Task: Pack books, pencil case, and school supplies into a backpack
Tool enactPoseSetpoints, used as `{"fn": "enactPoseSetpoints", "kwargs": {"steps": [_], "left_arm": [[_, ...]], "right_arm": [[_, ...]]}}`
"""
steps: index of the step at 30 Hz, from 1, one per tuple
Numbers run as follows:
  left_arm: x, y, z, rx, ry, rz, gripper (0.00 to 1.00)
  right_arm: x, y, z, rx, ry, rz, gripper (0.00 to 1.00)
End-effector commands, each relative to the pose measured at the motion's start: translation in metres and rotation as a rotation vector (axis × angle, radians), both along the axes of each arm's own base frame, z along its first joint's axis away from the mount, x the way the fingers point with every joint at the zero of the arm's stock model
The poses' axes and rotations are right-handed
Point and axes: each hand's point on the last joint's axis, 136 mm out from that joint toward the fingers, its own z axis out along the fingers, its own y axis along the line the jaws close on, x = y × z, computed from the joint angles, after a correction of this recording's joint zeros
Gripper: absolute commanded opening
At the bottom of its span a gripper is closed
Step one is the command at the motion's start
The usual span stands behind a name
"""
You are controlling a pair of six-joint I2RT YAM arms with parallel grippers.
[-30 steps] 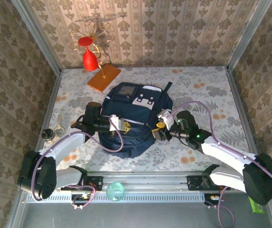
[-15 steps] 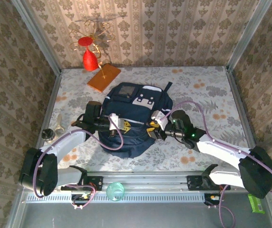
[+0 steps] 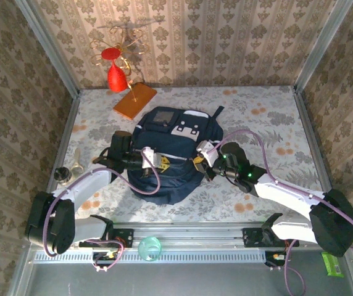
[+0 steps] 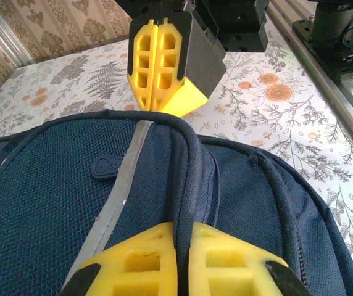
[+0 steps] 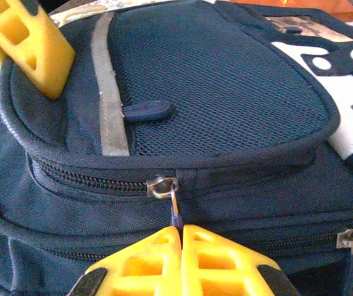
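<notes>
SCHOOL RUN: One navy backpack [image 3: 171,139] lies flat mid-table [image 3: 269,123], near the arms' bases, flanked by two grippers. The left gripper [image 4: 178,250] is clamped on the piped seam [image 4: 187,172] of the bag's front pocket, at its left side. The right gripper [image 5: 181,242], fingers pressed together, pinches the slim zip pull [image 5: 174,208] hanging from one silver slider [image 5: 162,185] (a second slider [image 5: 352,239] sits farther right). One orange slab [image 3: 134,100] lies behind the bag, to the left. A second earlier the right gripper stood apart-jawed at the bag's right edge; the left grip is unchanged.
</notes>
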Motion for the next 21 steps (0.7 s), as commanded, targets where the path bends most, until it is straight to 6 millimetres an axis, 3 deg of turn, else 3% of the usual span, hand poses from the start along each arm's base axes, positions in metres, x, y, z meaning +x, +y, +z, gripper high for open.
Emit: {"fn": "enactPoseSetpoints", "kwargs": {"steps": [1, 4, 11, 15, 18, 21], "left_arm": [[-0.003, -0.010, 0.016, -0.042, -0.015, -0.055, 0.00], [-0.004, -0.024, 0.017, -0.041, -0.040, -0.082, 0.00], [-0.003, -0.059, 0.022, -0.063, -0.063, -0.172, 0.00], [-0.005, -0.066, 0.023, -0.070, -0.066, -0.208, 0.00], [-0.003, -0.069, 0.022, -0.062, -0.067, -0.202, 0.00], [0.000, -0.081, 0.017, -0.032, -0.091, -0.187, 0.00]], "right_arm": [[0.028, -0.029, 0.007, -0.016, 0.005, -0.207, 0.00], [0.029, -0.039, 0.006, -0.010, 0.025, -0.255, 0.02], [0.038, -0.083, 0.004, 0.003, 0.086, -0.447, 0.00], [0.041, -0.105, 0.000, -0.008, 0.119, -0.539, 0.00], [0.041, -0.111, 0.000, -0.008, 0.132, -0.557, 0.00], [0.040, -0.115, 0.008, 0.008, 0.106, -0.572, 0.10]]}}
